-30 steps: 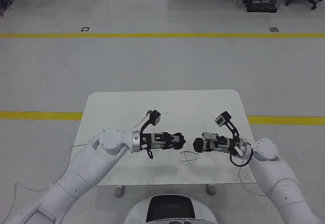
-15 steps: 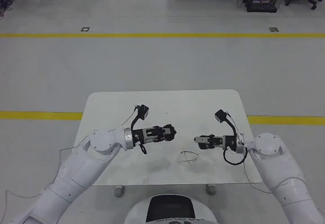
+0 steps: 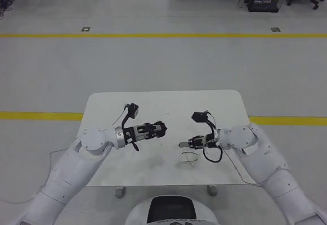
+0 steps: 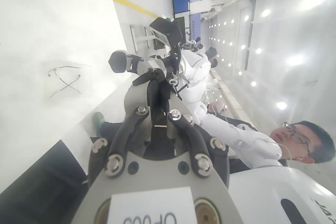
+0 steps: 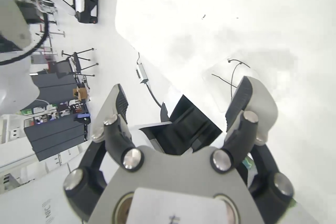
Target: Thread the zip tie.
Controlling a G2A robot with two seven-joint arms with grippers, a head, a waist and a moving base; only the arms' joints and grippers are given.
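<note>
Top view: zip tie is lying on the table, near the right gripper. Left wrist: left gripper is sitting pinched shut, apparently empty. Right wrist: its fingers are gaping wide, gripping nothing.

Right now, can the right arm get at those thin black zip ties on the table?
Probably yes. The right gripper is open and hangs just beside the zip ties with nothing between; they seem to lie in a clear sleeve, which might hamper a grip.
</note>
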